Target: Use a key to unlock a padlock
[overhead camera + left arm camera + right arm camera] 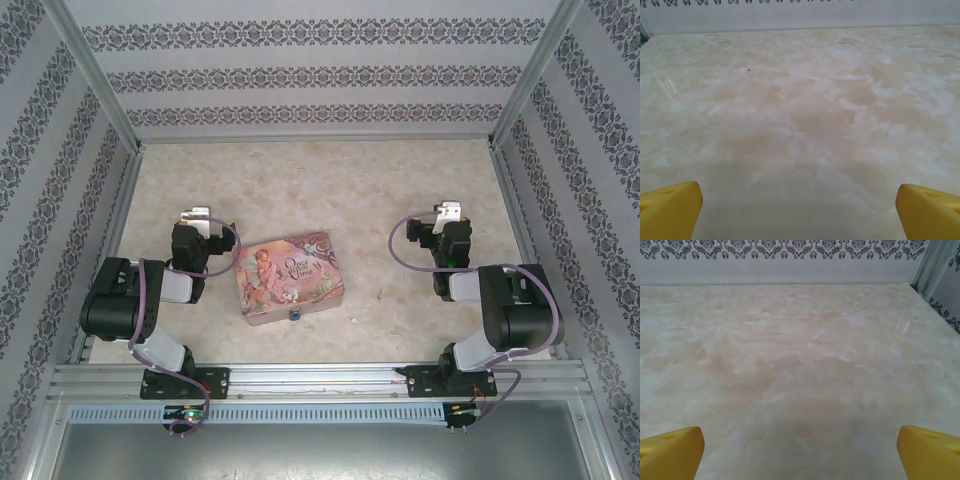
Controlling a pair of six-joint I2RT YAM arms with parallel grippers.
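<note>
The tiny blue padlock [296, 314] hangs at the near front edge of the pink illustrated tin [290, 277], mid-table in the top view. A pale speck that may be the key [380, 295] lies on the table right of the tin; it is too small to be sure. My left gripper [196, 213] sits left of the tin, pointing toward the back wall. In the left wrist view its yellow fingertips [670, 207] stand wide apart over bare table, so the left gripper [800, 210] is open. My right gripper [449, 211] [800, 452] is right of the tin, likewise open and holding nothing.
The marble-patterned table [330, 190] is walled by patterned panels at the back and both sides. Aluminium frame posts [90, 70] stand at the back corners. A rail [320, 378] with both arm bases runs along the near edge.
</note>
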